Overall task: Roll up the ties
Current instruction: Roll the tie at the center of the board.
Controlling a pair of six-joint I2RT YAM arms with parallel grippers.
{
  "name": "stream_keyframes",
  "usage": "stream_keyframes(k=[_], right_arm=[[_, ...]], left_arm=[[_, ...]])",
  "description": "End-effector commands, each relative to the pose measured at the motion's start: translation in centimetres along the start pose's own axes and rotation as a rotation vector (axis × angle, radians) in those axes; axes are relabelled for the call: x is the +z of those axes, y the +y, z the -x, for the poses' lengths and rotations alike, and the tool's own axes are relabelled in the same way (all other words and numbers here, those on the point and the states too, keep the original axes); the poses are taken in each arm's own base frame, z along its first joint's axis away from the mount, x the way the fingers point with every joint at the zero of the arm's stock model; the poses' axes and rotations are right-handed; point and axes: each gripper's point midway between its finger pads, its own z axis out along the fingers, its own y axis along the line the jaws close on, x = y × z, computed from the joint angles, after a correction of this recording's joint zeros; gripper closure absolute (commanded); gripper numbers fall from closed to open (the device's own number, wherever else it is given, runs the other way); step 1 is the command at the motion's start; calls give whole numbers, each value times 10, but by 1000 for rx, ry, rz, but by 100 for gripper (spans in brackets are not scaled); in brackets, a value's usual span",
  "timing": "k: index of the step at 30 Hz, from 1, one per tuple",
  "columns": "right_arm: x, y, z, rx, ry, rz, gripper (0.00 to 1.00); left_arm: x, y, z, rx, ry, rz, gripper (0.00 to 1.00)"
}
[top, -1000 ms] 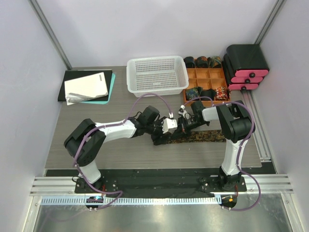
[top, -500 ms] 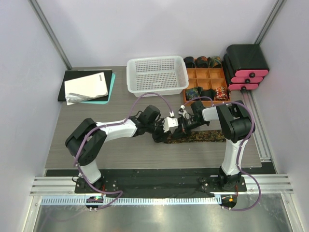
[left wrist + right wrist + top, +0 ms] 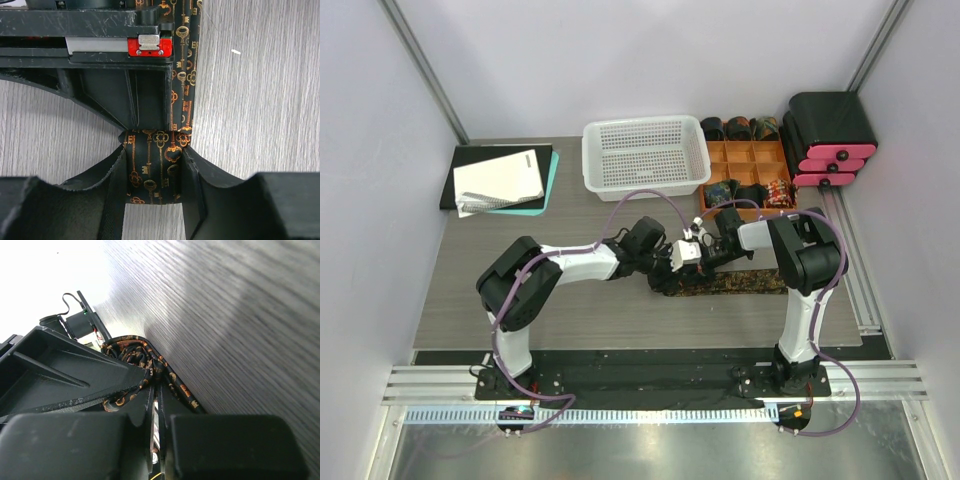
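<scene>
Rolling is under way, by my reading: the start of the coil is made and most of the tie is not yet wound. At the left, the left gripper is closed down on it. Its two fingers press the flanks of a short folded or coiled section, so that the gold key pattern shows between them. From that pinch the band runs off toward 12 o'clock in the left wrist view, flat on the surface. In the top view the unrolled length stretches from the pinch toward 3 o'clock, lying flat and straight near the middle of the surface.

The right gripper meets the left one from the 3 o'clock side. Its fingers stand almost together with the tie's edges running into the narrow slit between them, so I judge it clamped on the fabric. A small loose coil bulges just beyond, at 11 o'clock in its own view.

The next move, I think, calls for turning the coil over toward 3 o'clock onto the flat length. One gripper would hold the core tight while the other lets go and takes a fresh hold, or the loose turns may spring open. Rolled ties sit in a tray at 1 o'clock of both grippers, well apart from the work
</scene>
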Motion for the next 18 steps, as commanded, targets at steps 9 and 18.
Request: stream_keyframes(k=[9,18], right_arm=[[-25,48,9,-92,-73,0,75],[-53,52,3,-97,-95,-14,62]], left_arm=[[5,-30,-79,-56,221,-58,68],[3,-31,-102,-60,290,-46,67]])
